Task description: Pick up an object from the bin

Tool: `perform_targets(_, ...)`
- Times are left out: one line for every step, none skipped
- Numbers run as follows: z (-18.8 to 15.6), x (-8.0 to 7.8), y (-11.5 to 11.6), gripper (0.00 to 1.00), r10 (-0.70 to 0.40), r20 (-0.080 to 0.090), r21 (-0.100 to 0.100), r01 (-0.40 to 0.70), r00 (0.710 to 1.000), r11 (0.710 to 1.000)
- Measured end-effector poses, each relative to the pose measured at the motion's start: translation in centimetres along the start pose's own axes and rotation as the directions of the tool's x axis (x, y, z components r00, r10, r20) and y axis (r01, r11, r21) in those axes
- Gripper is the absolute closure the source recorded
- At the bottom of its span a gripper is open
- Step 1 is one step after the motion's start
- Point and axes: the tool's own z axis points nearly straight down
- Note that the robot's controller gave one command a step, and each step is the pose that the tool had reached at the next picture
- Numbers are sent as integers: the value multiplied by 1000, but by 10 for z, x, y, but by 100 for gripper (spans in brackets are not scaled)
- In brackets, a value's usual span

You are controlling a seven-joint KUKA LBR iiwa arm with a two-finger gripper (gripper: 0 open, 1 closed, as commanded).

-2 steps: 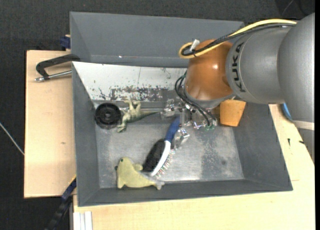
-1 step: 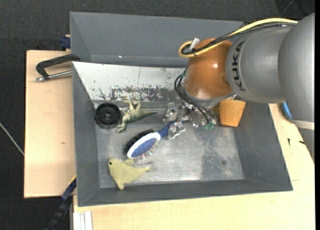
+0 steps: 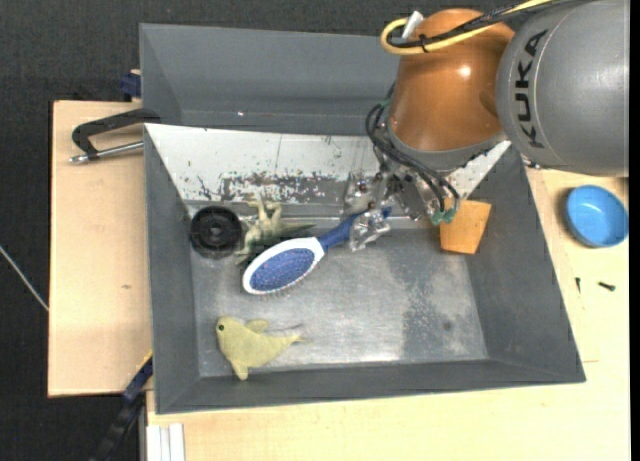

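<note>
Centrally, one blue brush (image 3: 283, 265) lay in middle of bin (image 3: 430, 319), handle tip at pincer (image 3: 372, 221); pincer's state could not be told. Around: one orange block (image 3: 466, 226), one black disc (image 3: 212, 231), one pale figurine (image 3: 264, 221), one yellowish plush toy (image 3: 250, 342).

Items not involved in the pick: four in the bin (image 3: 520, 279), one outside it.

A black round part (image 3: 212, 231) lies at the left of the floor, below the back wall. A small pale green figure (image 3: 265, 219) sits just beside it on its right. A yellow-green soft toy (image 3: 250, 342), fish-like in shape, lies near the front left corner, well apart from both. An orange block (image 3: 466, 226) rests by the right wall. A blue round object (image 3: 596, 215) lies outside, right of the rim.
</note>
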Motion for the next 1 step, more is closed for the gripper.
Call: perform_targets(-128,-23,77,100,-272,1,-3,272,962,962)
